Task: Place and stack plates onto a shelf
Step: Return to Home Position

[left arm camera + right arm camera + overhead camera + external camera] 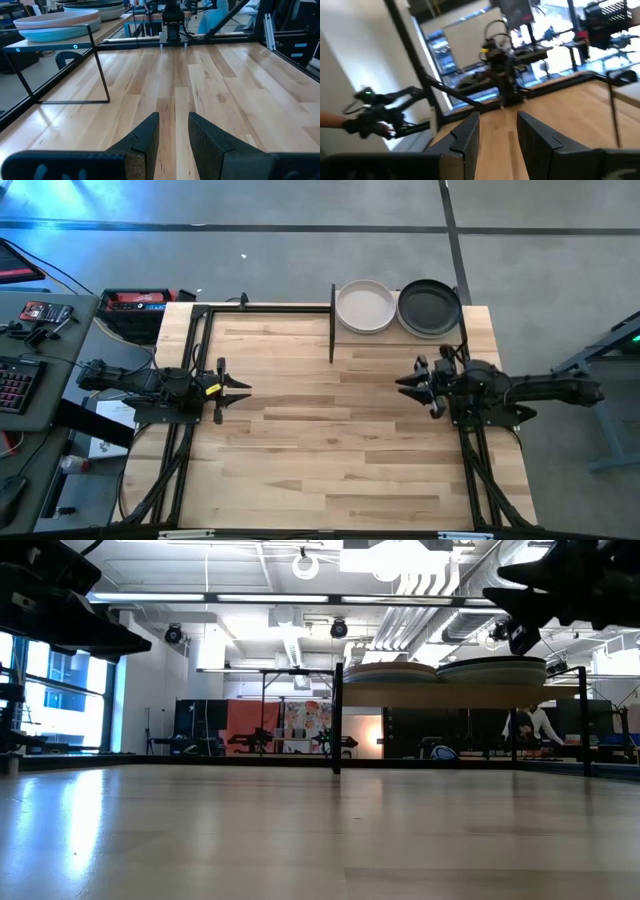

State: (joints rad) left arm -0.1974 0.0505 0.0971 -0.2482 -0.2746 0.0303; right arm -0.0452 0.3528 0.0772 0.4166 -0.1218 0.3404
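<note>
Shelf (460, 697): light wooden board on black posts; we find it at the far edge of the table (330, 450), on the right arm's half.
Pale-topped stack (365, 307): we see it on the shelf's end nearer the table's middle. In the left wrist view we count a pale teal plate (47, 34) at the bottom, a pink plate (89, 20) above it and a whitish plate (50, 20) on top.
Grey-topped stack (430, 308): it sits on the shelf's outer end, just beside the first stack. We see a dark grey plate uppermost and cannot tell the colours beneath it.
Left gripper (243, 391): it hangs over the left side of the table, well apart from the shelf, pointing toward the table's middle. Its fingers (145, 140) stand a little apart, and we see nothing between them.
Right gripper (402, 386): it hangs over the right side of the table, near the shelf's front but not touching it, pointing toward the left arm. Its fingers (465, 137) are likewise parted, with nothing held between them.
Low view: we see both stacks edge-on, level with each other on the board, and the two arms high at the upper corners.
</note>
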